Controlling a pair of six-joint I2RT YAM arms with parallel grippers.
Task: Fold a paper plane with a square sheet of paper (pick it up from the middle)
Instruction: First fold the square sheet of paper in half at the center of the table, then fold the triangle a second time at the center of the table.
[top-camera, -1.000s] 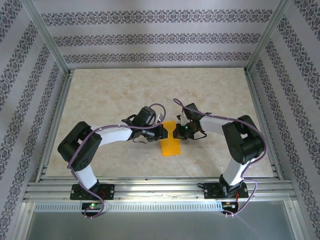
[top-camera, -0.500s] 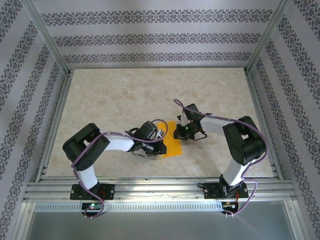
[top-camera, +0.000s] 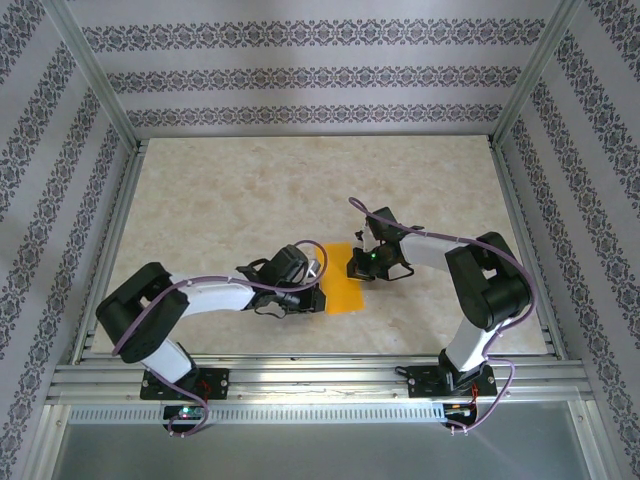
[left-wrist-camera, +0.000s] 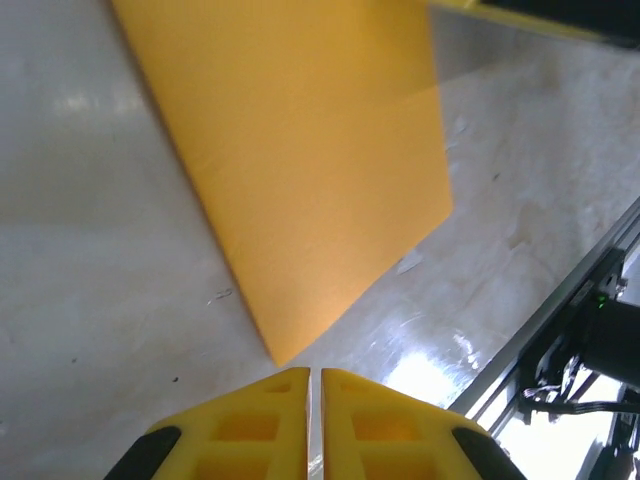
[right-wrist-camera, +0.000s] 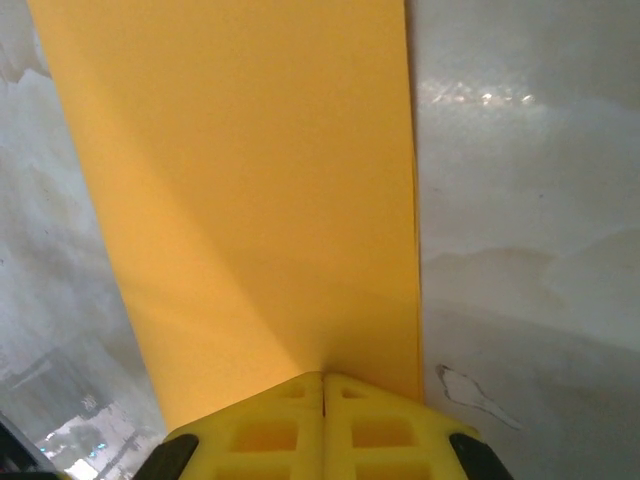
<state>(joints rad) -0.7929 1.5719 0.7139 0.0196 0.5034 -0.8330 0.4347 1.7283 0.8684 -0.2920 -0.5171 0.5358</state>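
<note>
Marble desk (top-camera: 200, 200): sheet of paper (top-camera: 342, 290) folded to strip only — nose, wings still to do. Right gripper (right-wrist-camera: 322, 380) rests shut on top of it; left gripper (left-wrist-camera: 312, 378) closed, empty, just beside corner.

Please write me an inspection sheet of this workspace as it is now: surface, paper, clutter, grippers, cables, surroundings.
Surface: pale marbled table, some glare in the wrist views.
Job's things: orange-yellow paper, a narrow oblong, lying on the table between the grippers.
Clutter: nothing seen.
Grippers: left gripper shut, tips just short of a corner of the paper; right gripper shut, tips on top of the paper, not pinching it.
Cables: purple cables run along both arms.
Surroundings: patterned walls, metal frame rails.
</note>
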